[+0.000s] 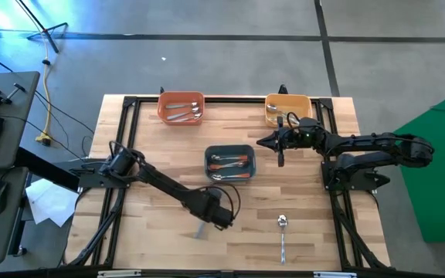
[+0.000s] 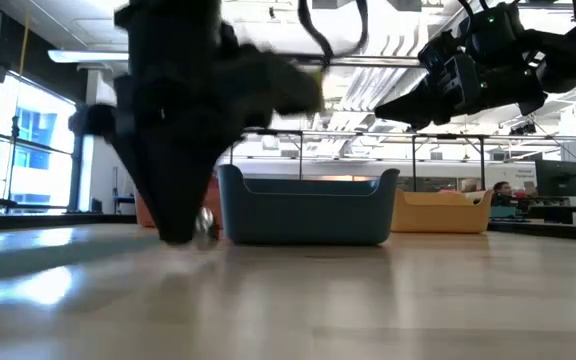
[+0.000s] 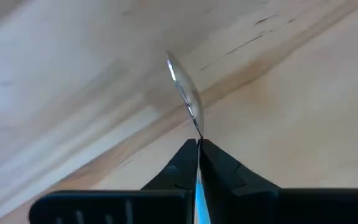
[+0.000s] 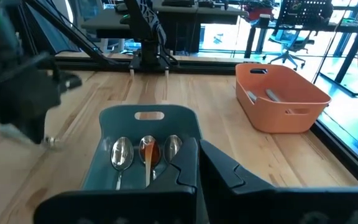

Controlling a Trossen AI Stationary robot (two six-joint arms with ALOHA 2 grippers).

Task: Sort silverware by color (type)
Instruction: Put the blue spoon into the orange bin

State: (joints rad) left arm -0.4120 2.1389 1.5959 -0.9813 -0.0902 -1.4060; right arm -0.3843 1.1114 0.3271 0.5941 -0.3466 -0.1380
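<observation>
My left gripper is near the table's near edge, shut on a spoon with a light blue handle and a shiny bowl. In the low view the left gripper reaches down to the tabletop, with the bowl beside it. My right gripper hovers shut and empty between the yellow bin and the dark blue bin. Another spoon lies flat on the wood near the near edge. Orange-handled spoons lie in the dark blue bin. Silver spoons lie in the orange bin. My left gripper pinches the blue-handled spoon between its two fingers, at the handle just behind the bowl's neck. The fingers come from above, pointing almost straight down, and stand upright on the handle. The bowl sticks out past the fingertips, close over the wood; whether it touches the table I cannot tell.
The orange bin and the yellow bin stand at the far edge, and the dark blue bin at the table's middle. A black frame runs round the table. Bare wood lies between the dark blue bin and the near edge.
</observation>
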